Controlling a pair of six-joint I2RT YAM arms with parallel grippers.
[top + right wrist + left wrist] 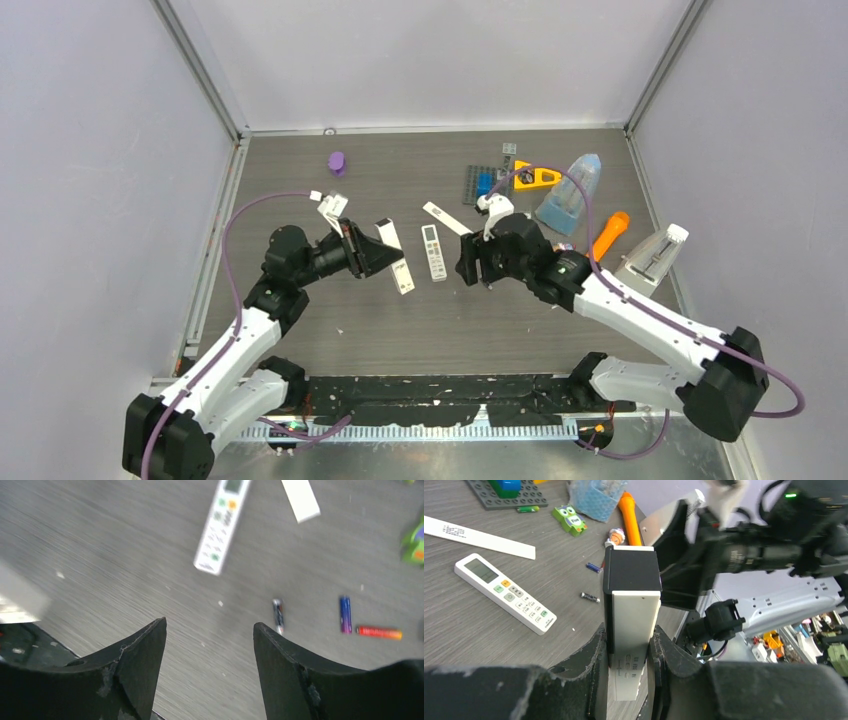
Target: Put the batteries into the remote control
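Note:
My left gripper (630,630) is shut on a white remote (633,615) with a black far end. It holds the remote by its long sides, back face to the camera; in the top view this remote (397,262) is held above the table at my left gripper (385,256). My right gripper (209,624) is open and empty above bare table, to the right of it in the top view (470,262). A blackish battery (278,615), a blue battery (345,614) and a red-orange battery (378,632) lie on the table just beyond its right finger.
A second white remote (433,252), buttons up, lies between the grippers, with a white strip (446,218) behind it. At the back right are a grey brick plate (485,183), a blue mesh bag (570,195), an orange carrot toy (610,235) and a white container (655,258). A purple piece (337,162) sits at the back left.

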